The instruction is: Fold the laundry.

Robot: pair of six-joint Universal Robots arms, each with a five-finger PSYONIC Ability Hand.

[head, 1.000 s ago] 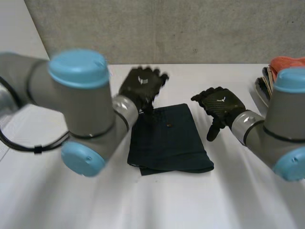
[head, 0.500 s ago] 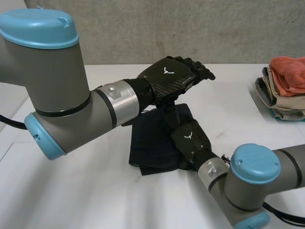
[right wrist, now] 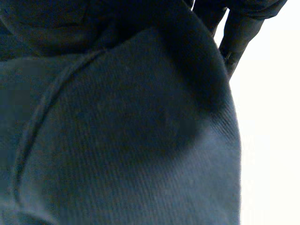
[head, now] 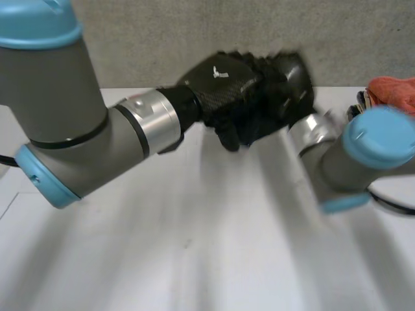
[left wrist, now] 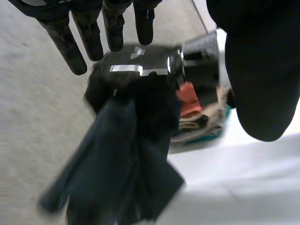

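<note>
The dark cloth [left wrist: 117, 173] hangs clear above the white table [head: 194, 259], to the left of the folded pile [head: 392, 87]. The right hand [left wrist: 136, 58] holds it, with its fingers closed round the cloth's bunched upper end. The left hand [head: 220, 81] is just beside the right hand, on the side away from the pile. Its fingers [left wrist: 112, 28] are straight, spread and holding nothing.
</note>
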